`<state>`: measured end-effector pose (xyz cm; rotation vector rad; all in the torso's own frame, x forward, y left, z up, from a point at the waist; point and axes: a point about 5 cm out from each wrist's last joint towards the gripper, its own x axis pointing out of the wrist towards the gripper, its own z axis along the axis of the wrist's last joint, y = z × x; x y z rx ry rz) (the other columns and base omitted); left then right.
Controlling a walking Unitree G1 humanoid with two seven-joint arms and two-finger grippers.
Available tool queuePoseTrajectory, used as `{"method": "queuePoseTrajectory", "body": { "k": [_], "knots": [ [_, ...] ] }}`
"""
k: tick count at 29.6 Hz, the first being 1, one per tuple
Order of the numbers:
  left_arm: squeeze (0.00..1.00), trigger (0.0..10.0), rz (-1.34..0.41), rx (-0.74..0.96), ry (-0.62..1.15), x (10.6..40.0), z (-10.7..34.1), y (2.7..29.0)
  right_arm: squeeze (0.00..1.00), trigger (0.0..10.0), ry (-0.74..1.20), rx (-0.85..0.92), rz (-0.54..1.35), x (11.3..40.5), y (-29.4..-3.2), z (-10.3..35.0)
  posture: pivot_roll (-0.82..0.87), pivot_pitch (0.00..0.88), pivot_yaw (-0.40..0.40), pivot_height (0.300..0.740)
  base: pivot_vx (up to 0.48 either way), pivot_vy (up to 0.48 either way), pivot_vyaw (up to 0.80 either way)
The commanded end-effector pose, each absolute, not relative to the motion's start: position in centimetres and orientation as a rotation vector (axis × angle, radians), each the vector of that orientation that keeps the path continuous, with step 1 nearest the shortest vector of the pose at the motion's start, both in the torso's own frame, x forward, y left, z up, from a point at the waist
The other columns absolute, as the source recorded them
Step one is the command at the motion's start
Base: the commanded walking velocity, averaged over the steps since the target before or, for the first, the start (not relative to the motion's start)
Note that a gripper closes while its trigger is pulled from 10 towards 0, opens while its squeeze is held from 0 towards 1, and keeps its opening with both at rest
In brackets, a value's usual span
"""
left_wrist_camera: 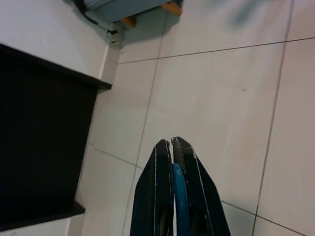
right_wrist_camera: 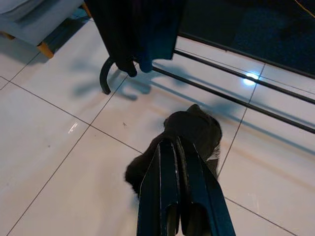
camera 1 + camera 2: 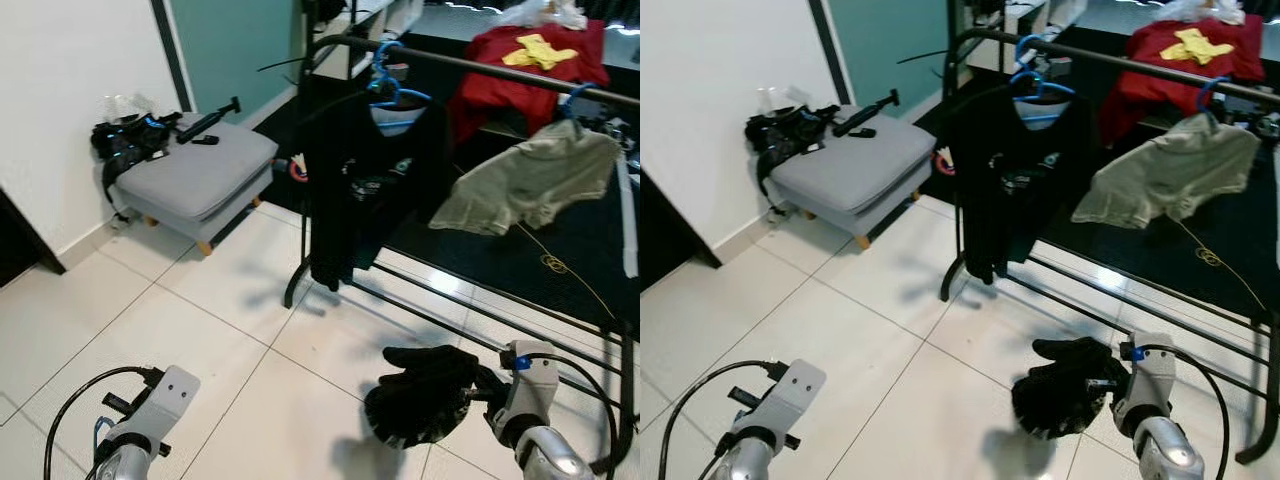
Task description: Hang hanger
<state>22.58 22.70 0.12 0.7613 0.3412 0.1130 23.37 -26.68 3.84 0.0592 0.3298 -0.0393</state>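
Bright, even indoor light, sharp focus, soft shadows and glare on glossy floor tiles (image 2: pixel 59 142).

- A clothes rack (image 3: pixel 470 66) is standing ahead of me, its rail running to my right.
- A shirt on a hanger (image 3: pixel 392 90) is hanging at its left end, another garment (image 3: pixel 530 180) further right.
- A cushioned stool (image 3: pixel 195 175) is sitting left of the rack, against the wall.
- A bundled cloth (image 3: pixel 425 395) is hanging from my right gripper (image 2: pixel 178 147), before the rack's base.
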Motion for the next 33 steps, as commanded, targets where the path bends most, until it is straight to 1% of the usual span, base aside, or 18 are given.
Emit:
{"method": "queuePoseTrajectory", "body": {
  "k": [1,13,25,30,31,33],
  "knots": [
    [0.0,10.0,0.105,0.799,0.348,22.0,-0.4,22.9,0.0,10.0,0.312,0.042,-0.032,23.4,-26.7,3.9,0.0,0.109,-0.038,0.74,0.0,0.0,0.69],
    [0.0,10.0,0.108,0.811,0.335,21.7,-0.4,22.7,0.0,10.0,0.322,0.035,-0.019,23.5,-26.3,3.3,0.01,0.115,-0.029,0.74,0.0,0.0,0.69],
    [0.0,10.0,0.113,0.817,0.344,22.0,-0.6,23.2,0.0,10.0,0.308,0.05,-0.038,23.9,-26.1,2.9,0.04,0.113,-0.022,0.74,0.0,0.0,0.7],
    [0.0,10.0,0.116,0.821,0.358,22.3,-0.7,23.9,0.0,10.0,0.292,0.088,-0.055,24.5,-25.8,2.9,0.03,0.109,-0.005,0.74,0.0,0.0,0.1],
    [0.0,10.0,0.116,0.821,0.358,22.3,-0.7,23.9,0.0,10.0,0.292,0.088,-0.055,24.5,-25.8,2.9,0.03,0.109,-0.005,0.74,0.0,0.0,0.0],
    [0.0,10.0,0.118,0.822,0.364,22.4,-0.8,24.2,0.0,10.0,0.289,0.053,-0.017,24.7,-25.3,3.1,0.04,0.12,0.006,0.74,0.0,0.0,0.8]
  ]
}}
